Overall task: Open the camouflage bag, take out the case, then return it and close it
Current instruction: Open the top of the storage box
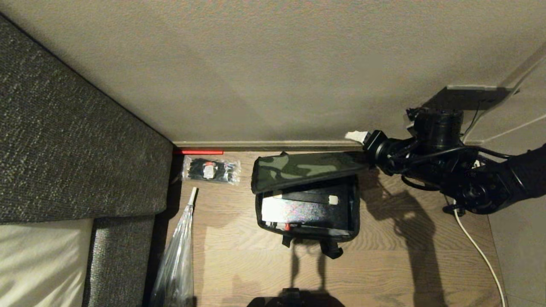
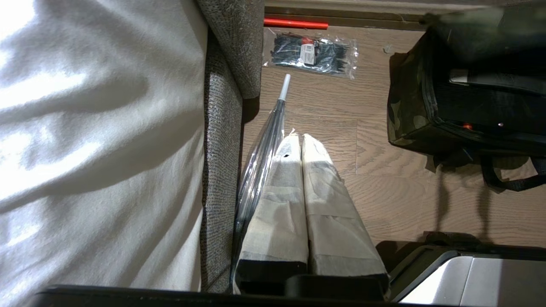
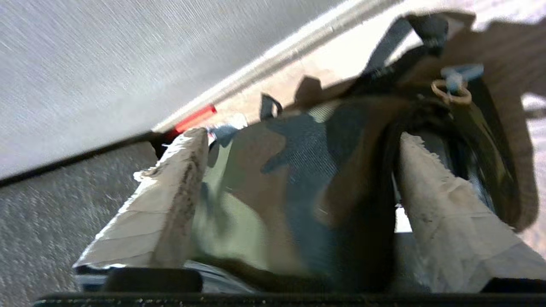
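Observation:
The camouflage bag (image 1: 308,233) stands on the wooden floor with its camouflage lid (image 1: 307,167) half raised over the opening. The flat black case (image 1: 324,211) lies inside it, a small red knob showing at its near edge. My right gripper (image 1: 360,147) is at the lid's right end. In the right wrist view this gripper (image 3: 303,140) is open, its taped fingers spread wide with the lid (image 3: 273,179) between them. My left gripper (image 2: 297,138) is shut and empty, parked low beside the sofa, well to the left of the bag (image 2: 409,111).
A grey sofa (image 1: 64,149) fills the left side. A clear packet of black ties (image 1: 211,169) lies by the wall. A folded clear umbrella (image 1: 177,256) lies along the sofa. A white cable (image 1: 477,251) runs across the floor on the right. The wall stands right behind the bag.

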Controlling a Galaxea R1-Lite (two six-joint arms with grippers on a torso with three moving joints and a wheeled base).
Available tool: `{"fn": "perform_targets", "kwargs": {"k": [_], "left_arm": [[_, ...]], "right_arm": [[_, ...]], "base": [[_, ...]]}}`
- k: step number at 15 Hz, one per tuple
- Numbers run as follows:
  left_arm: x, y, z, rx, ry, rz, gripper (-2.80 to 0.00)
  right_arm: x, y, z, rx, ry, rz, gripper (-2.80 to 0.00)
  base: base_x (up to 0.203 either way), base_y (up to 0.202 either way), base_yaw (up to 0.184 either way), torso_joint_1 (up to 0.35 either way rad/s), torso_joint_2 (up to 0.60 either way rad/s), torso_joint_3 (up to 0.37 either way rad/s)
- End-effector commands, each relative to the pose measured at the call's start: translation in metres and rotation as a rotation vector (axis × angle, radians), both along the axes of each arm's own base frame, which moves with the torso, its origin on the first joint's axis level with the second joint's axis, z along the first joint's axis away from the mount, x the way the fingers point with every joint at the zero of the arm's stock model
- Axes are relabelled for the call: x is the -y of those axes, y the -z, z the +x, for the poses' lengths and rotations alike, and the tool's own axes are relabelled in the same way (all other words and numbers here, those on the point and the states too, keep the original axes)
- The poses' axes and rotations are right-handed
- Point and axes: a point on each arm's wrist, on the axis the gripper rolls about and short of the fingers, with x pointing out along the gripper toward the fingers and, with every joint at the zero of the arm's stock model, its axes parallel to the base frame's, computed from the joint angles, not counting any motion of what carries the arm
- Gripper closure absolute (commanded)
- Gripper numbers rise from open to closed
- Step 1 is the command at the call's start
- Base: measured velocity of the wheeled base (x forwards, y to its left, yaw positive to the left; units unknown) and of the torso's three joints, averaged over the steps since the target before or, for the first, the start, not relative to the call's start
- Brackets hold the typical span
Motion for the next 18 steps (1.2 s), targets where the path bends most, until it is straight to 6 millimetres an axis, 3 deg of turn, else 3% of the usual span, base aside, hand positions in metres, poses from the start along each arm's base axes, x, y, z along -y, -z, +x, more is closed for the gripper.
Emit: {"fn": "perform_targets", "kwargs": {"k": [1, 9, 12, 13, 14, 18], "left_arm": [[0.0, 0.001, 0.0, 0.0, -0.002, -0.001, 0.0], [0.0, 0.001, 0.0, 0.0, -0.001, -0.001, 0.0], [0.0, 0.001, 0.0, -0.001, -0.002, -0.001, 0.0], [0.0, 0.001, 0.0, -0.001, 0.0, -0.001, 0.0], [0.0, 0.001, 0.0, 0.0, -0.001, -0.001, 0.0], [0.0, 0.001, 0.0, -0.001, -0.001, -0.001, 0.0]], "right_arm": [[0.0, -0.014, 0.004, 0.039, 0.005, 0.029, -2.8], [0.006, -0.035, 0.003, 0.091, 0.022, 0.041, -2.8], [0.009, -0.027, -0.009, 0.078, 0.002, -0.03, -2.8], [0.011, -0.011, -0.019, 0.032, -0.011, -0.078, -2.8], [0.013, 0.004, -0.03, -0.018, -0.027, -0.116, 0.0], [0.012, 0.037, -0.057, -0.051, -0.146, -0.35, 0.0]], "base": [[0.0, 0.0, 0.0, 0.0, 0.0, 0.0], [0.0, 0.0, 0.0, 0.0, 0.0, 0.0], [0.0, 0.0, 0.0, 0.0, 0.0, 0.0], [0.0, 0.0, 0.0, 0.0, 0.0, 0.0], [0.0, 0.0, 0.0, 0.0, 0.0, 0.0], [0.0, 0.0, 0.0, 0.0, 0.0, 0.0]]}}
